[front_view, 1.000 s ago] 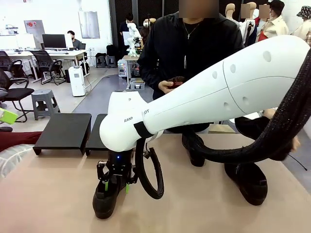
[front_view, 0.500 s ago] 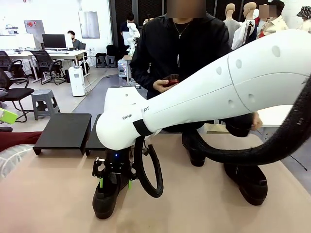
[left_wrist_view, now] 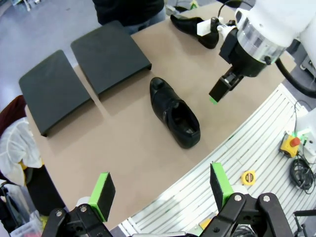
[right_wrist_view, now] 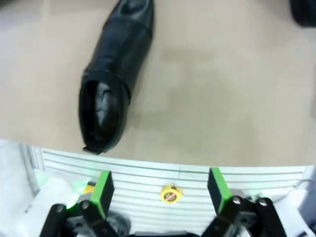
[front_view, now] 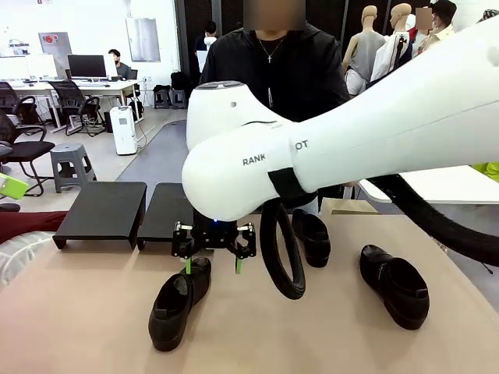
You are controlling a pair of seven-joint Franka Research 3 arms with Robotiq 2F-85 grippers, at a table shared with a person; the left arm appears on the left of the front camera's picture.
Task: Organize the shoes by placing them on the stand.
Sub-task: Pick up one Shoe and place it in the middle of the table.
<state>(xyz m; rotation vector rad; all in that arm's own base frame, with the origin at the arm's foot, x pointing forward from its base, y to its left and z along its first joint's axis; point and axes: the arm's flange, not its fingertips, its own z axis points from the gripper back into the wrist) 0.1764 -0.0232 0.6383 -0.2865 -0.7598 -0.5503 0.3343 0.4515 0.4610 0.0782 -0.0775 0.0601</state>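
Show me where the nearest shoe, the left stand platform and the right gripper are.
Nearest shoe (front_view: 165, 333): front view, on its heel.
Left stand platform (front_view: 105, 204): front view, on its flat top.
Right gripper (front_view: 212, 269): front view, midway between fingertips.

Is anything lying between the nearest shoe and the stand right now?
No. The left wrist view shows bare tabletop between the shoe and the stand.

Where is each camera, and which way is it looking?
Front: between the arms, facing the person opposite; right arm and open right pincer near a shoe.
Left wrist: high up, looking down on that shoe and the stands; open left pincer at bottom.
Right wrist: looking down at that shoe; right pincer at bottom.
All three share that shoe.
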